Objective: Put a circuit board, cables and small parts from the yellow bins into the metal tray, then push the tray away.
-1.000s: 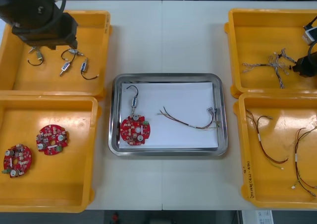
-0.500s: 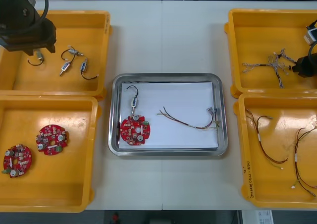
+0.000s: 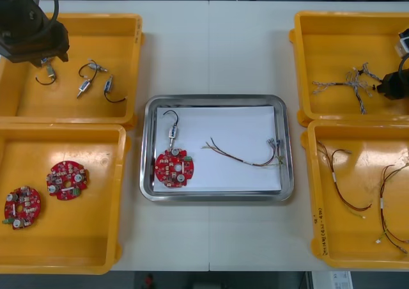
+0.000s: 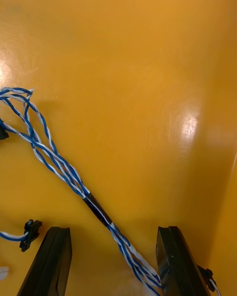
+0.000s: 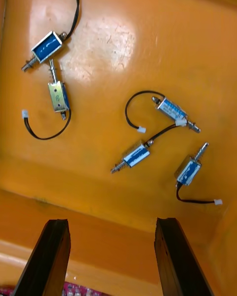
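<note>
The left gripper (image 5: 112, 259) hangs above the far left yellow bin (image 3: 124, 46), over that bin's outer far corner in the front view. Its fingers (image 5: 44, 256) stand well apart, released, with nothing between them. Beyond the fingers, five small metal parts (image 5: 136, 155) with black leads lie scattered on the bin floor, clear of the gripper. The right gripper (image 4: 112, 261) sits low inside the far right yellow bin (image 3: 332, 46), at the bin's outer side. Its fingers (image 4: 177, 256) are spread wide and grip nothing. A twisted blue and white cable (image 4: 69, 175) lies on the bin floor and passes between them, nearer to one finger than the other. The metal tray (image 3: 217, 100), white inside, rests at the centre of the table (image 3: 211, 52) between the bins. It holds one round red circuit board (image 3: 174, 168) in its near left corner, one small metal part (image 3: 173, 131) with a black lead just beyond that board, and a red and yellow cable (image 3: 246, 155) across its right half. The near left yellow bin (image 3: 77, 238) contains two further boards (image 3: 66, 179). The near right yellow bin (image 3: 345, 238) contains red and yellow cables (image 3: 337, 187).
</note>
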Available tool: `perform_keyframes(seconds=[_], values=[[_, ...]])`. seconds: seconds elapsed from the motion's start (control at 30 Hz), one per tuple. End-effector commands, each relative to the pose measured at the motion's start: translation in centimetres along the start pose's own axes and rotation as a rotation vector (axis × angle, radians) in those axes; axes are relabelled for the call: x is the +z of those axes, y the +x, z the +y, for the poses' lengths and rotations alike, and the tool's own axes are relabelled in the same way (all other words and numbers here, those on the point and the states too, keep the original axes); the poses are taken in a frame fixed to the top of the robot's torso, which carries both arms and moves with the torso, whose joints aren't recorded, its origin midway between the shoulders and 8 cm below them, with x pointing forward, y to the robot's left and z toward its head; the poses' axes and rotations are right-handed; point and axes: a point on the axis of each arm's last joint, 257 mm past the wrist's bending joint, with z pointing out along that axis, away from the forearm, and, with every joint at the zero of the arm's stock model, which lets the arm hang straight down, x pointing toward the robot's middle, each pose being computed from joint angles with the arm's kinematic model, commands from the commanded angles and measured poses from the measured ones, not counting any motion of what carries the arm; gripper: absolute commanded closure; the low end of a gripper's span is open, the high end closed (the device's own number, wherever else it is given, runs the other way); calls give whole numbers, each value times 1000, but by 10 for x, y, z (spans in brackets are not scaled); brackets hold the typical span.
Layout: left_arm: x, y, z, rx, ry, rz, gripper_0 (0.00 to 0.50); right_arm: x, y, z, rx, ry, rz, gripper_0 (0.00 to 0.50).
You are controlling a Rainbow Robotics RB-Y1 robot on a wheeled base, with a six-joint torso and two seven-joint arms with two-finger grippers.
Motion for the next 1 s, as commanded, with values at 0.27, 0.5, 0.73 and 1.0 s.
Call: perform_keyframes(seconds=[0.27,0.5,0.73,1.0], values=[[-19,-76,23,174,-18,-202,0,29,40,48,86,-76,57,0],[-15,-98,27,221,-9,-277,0,30,38,54,104,-89,52,0],[-10,-114,35,225,5,-309,0,32,44,55,108,-90,62,0],[3,-126,38,204,34,-345,0,33,54,51,111,-78,81,0]])
